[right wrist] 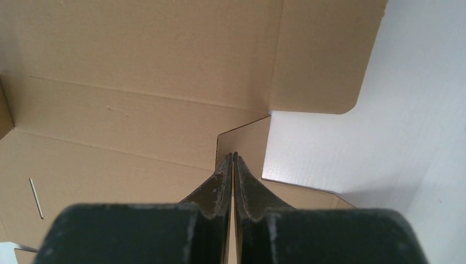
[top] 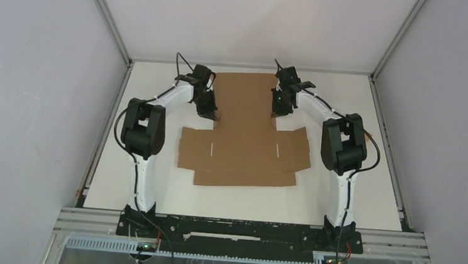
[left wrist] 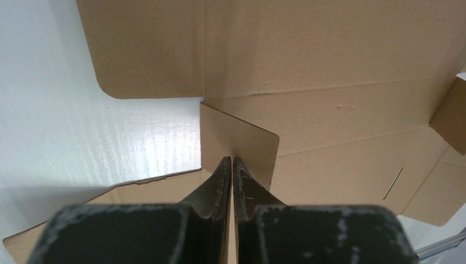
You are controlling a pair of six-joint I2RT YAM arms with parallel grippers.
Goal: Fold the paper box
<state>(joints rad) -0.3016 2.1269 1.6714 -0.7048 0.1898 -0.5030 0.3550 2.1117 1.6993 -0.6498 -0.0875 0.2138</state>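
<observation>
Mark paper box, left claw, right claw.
paper box (top: 242, 151), top view, flat middle panel.
left claw (left wrist: 231, 160), left wrist view, between fingertips.
right claw (right wrist: 233, 155), right wrist view, between fingertips.

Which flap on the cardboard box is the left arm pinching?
The small tab in the notch on the paper box's left side, raised between the left gripper's jaws; the large flaps lie flat.

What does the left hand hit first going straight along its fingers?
The paper box: its small corner flap, right at the shut left hand; looks already touching, though depth is unclear.
</observation>
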